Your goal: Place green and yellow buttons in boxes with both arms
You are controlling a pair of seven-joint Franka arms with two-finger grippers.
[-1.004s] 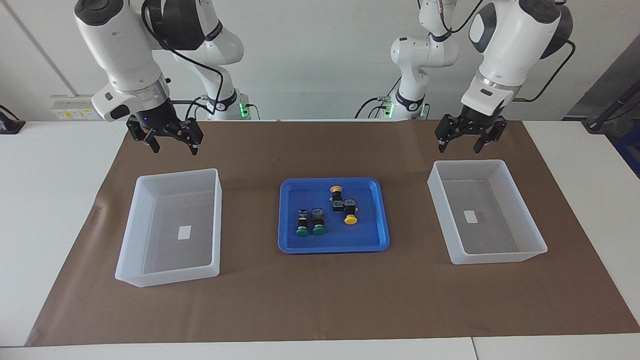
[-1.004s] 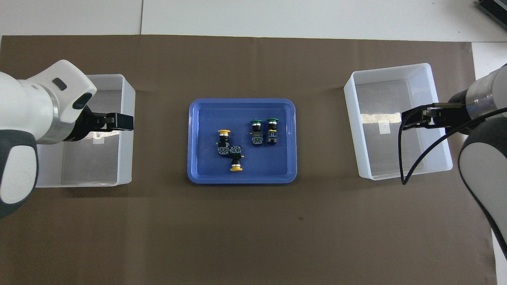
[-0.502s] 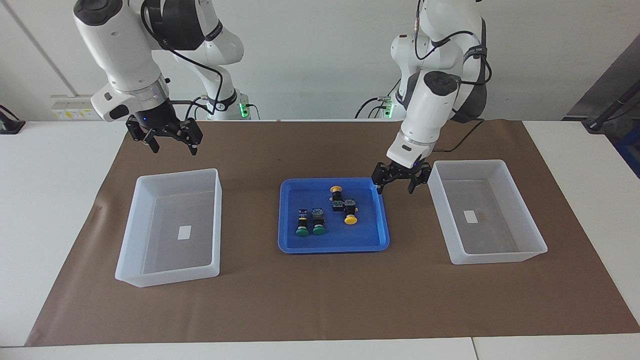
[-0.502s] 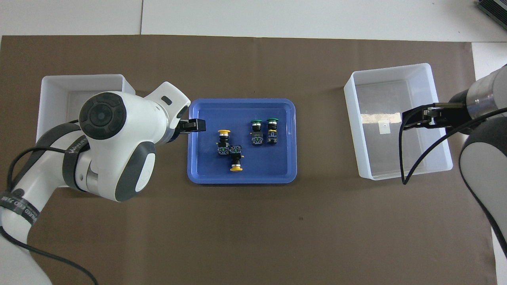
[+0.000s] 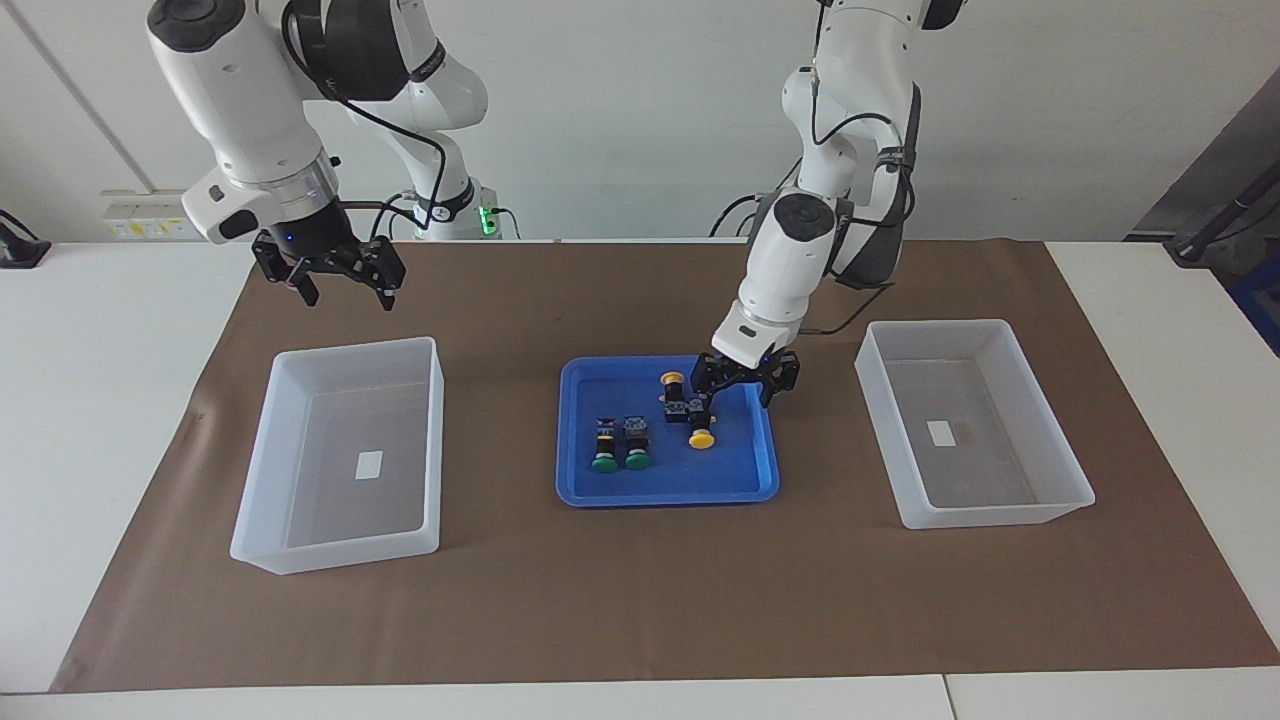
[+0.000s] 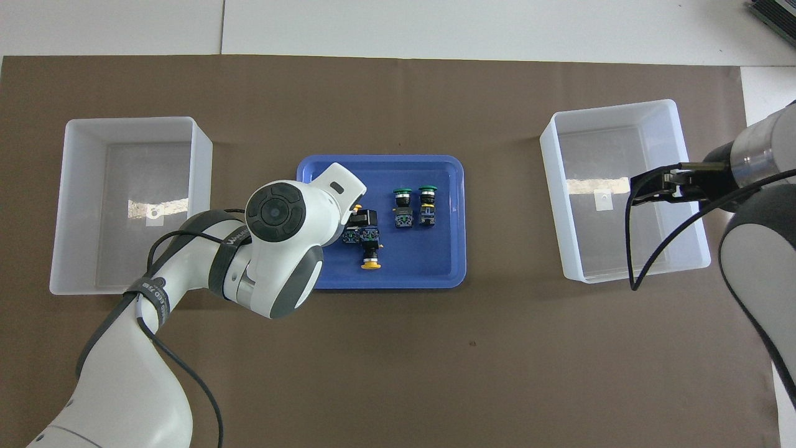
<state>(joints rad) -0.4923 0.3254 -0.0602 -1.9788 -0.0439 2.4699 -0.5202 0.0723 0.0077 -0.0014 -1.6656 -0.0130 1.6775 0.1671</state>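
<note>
Left hand (image 5: 742, 382), fingers spread and empty, hangs over the blue tray (image 5: 600, 495); overhead, its arm hides this.

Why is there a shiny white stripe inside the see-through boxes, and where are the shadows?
In the overhead view, each box floor carries a bright glare stripe, one in the box at the right arm's end and one in the other box. In the facing view, that stripe is absent, and soft shadows edge the boxes and the blue tray on the brown mat.
</note>
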